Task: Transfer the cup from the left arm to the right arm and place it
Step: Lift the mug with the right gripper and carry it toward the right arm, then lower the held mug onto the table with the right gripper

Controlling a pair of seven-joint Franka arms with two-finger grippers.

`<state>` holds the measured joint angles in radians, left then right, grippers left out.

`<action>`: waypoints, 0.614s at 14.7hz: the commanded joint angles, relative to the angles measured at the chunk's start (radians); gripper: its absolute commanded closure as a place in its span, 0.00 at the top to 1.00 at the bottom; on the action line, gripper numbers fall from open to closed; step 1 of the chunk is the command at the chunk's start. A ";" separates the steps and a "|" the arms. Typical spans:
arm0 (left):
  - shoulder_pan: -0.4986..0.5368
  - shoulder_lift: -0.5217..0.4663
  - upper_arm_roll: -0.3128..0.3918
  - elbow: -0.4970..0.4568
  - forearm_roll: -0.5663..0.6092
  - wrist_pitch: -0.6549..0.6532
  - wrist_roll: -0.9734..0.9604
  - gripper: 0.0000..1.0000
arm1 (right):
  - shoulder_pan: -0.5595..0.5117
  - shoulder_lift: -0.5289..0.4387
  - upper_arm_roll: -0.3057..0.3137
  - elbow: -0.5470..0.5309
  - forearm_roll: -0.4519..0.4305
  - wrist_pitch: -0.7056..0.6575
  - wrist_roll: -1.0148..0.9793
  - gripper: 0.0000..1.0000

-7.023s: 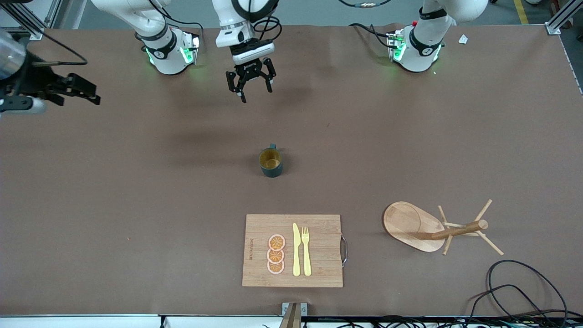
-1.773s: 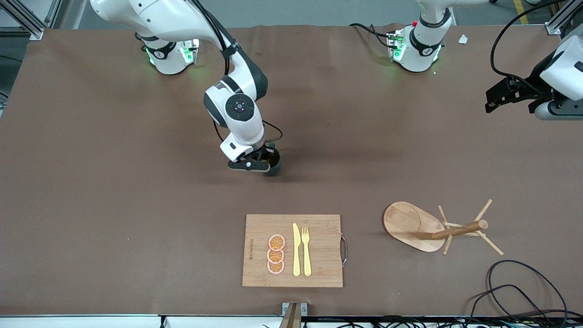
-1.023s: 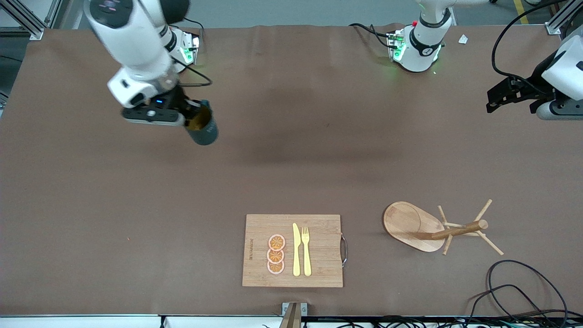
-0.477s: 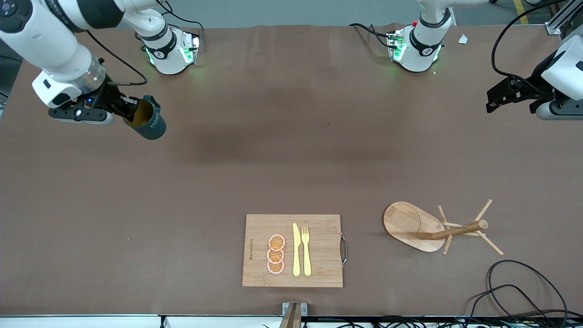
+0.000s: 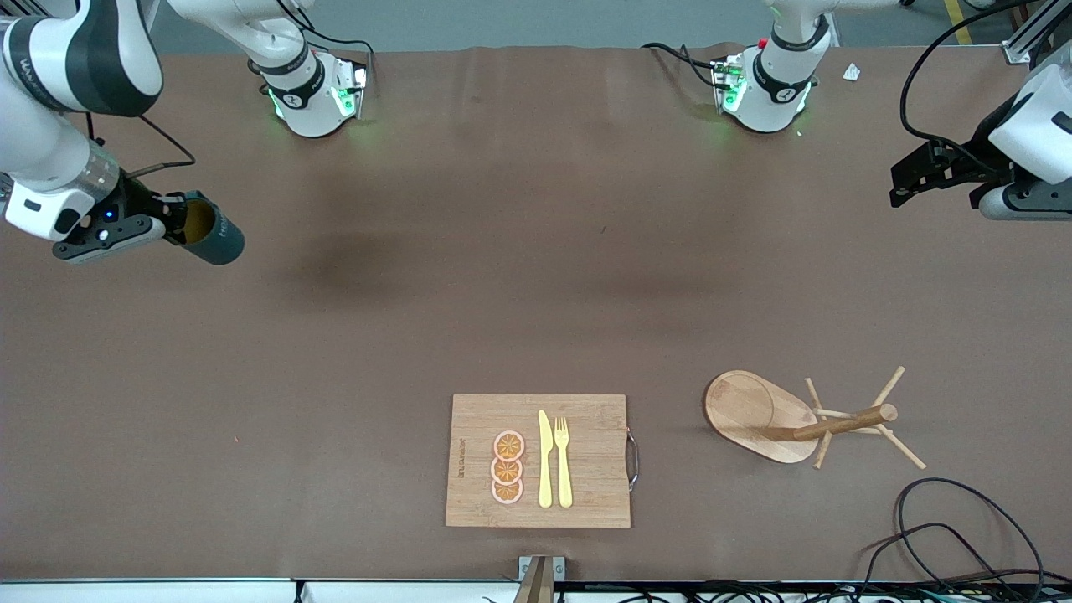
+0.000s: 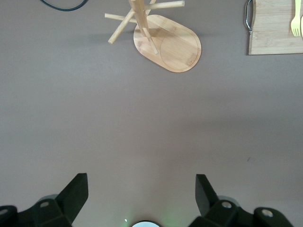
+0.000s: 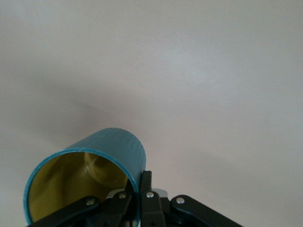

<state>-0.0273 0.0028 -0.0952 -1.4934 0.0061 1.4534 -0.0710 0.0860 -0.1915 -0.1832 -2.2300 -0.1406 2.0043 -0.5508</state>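
- Two claws: right claw [image 5: 172, 224] aloft over the bench's [image 5: 536, 318] right-arm end, clamped on the cup's [image 5: 209, 239] rim.
- Left claw [image 6: 141, 196] waits, fingers apart.
- Cup: teal, tilted, tan inside.

On the table [image 5: 536, 318] there is one wooden cutting board [image 5: 477, 461], three orange slices [image 5: 507, 467], one yellow knife [image 5: 545, 459], one yellow fork [image 5: 563, 461] and one wooden peg rack [image 5: 804, 419]. Two tools show: the right tool [image 5: 172, 224] and the left tool [image 5: 909, 180].

Bare table [image 5: 536, 251] spans mid-table; cutting board [image 5: 477, 435] and peg rack [image 5: 796, 419] crowd the camera-side edge.
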 commanded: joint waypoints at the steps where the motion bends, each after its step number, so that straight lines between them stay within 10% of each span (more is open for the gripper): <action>1: -0.002 -0.007 -0.005 -0.004 -0.003 0.005 -0.001 1.00 | 0.003 0.014 0.019 -0.042 -0.089 0.068 -0.131 0.00; 9: 0.001 -0.003 -0.005 -0.004 -0.011 0.007 -0.003 1.00 | -0.058 0.032 0.017 -0.132 -0.085 0.179 -0.704 0.00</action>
<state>-0.0279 0.0043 -0.0979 -1.4951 0.0061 1.4535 -0.0718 0.0542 -0.1479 -0.1754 -2.3273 -0.2085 2.1629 -1.1568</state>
